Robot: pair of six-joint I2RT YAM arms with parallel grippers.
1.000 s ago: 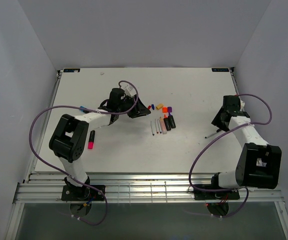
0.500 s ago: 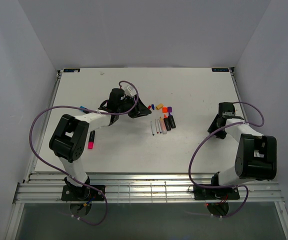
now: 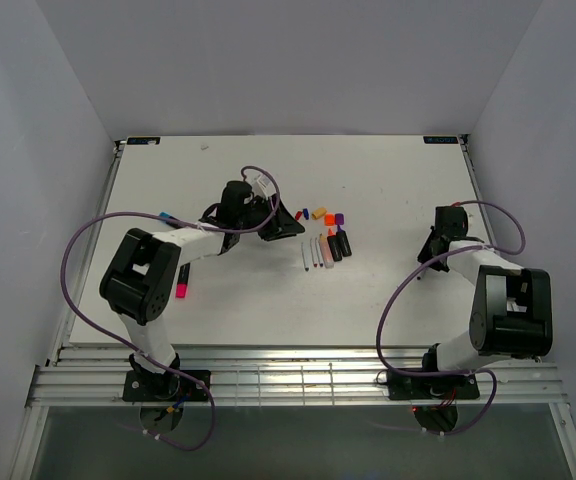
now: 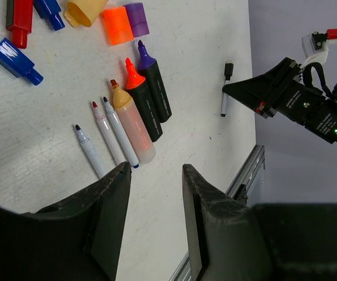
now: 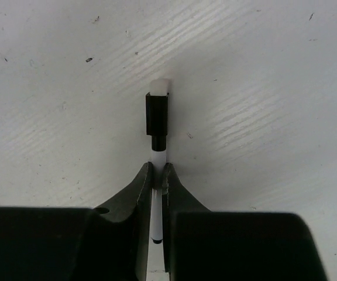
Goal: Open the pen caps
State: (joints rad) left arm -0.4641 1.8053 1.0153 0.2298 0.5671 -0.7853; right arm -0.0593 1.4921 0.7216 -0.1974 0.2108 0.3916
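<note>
1. The right gripper (image 5: 157, 173) is clamped on the barrel of a thin white pen (image 5: 157, 157). Both fingers are pressed against the barrel, just behind its black cap (image 5: 157, 121).
2. The black cap is still seated and is judged to be the cap now due for removal. It projects clear of the fingertips, with a short white stub showing beyond it.
3. The pen is seen low against the table (image 3: 248, 300), on the right side and well apart from the other pens. Whether it is lifted off the surface cannot be told.
4. The left gripper (image 4: 155, 175) is held with its fingers apart and nothing between them. It hovers near a row of uncapped markers (image 4: 134, 126).
5. Caps already off are grouped just beyond that row, among them an orange cap (image 4: 117, 24) and a purple cap (image 4: 136, 19).
6. Recommended method: the barrel grip should be kept firm and unchanged. The left fingers should be brought across and closed on the black cap only, not on the barrel.
7. The pull should be made straight along the pen's axis. A sideways pull is judged likely to bend the thin barrel or slide it through the right fingers.
8. Enough height should be allowed for the left fingers to straddle the cap without scraping the table.
</note>
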